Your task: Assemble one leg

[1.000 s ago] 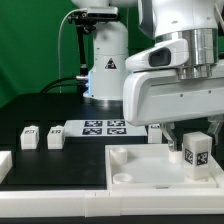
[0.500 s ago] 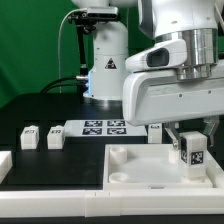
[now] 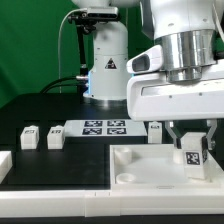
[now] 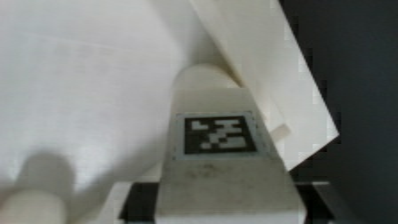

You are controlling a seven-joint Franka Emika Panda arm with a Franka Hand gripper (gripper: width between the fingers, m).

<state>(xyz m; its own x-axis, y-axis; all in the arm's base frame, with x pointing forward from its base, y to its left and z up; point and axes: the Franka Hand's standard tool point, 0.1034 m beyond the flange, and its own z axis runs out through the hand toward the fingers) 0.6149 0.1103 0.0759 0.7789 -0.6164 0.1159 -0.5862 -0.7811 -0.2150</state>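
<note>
- Green backdrop, black table (image 3: 40, 115). On the exterior view's left, a spare post (image 3: 29, 137) and a second post (image 3: 54, 138) stand loose.
- Marker board (image 3: 103, 127) sits mid-table, with a third post (image 3: 155, 130) just beside it on the exterior view's right.
- Square panel (image 3: 135, 165) lies in front.
- Gripper (image 3: 192, 146) pinches the leg (image 3: 192, 158) upright over the panel's right corner. I can't tell whether they touch.
- Wrist view: leg (image 4: 222, 140) is close against the panel's rim (image 4: 267, 70), and the socket is hidden behind it.
- Risk: if the leg is off-centre, it catches the rim instead of seating.
- Risk: pushing down misaligned tilts the leg in the fingers or shoves the panel.
</note>
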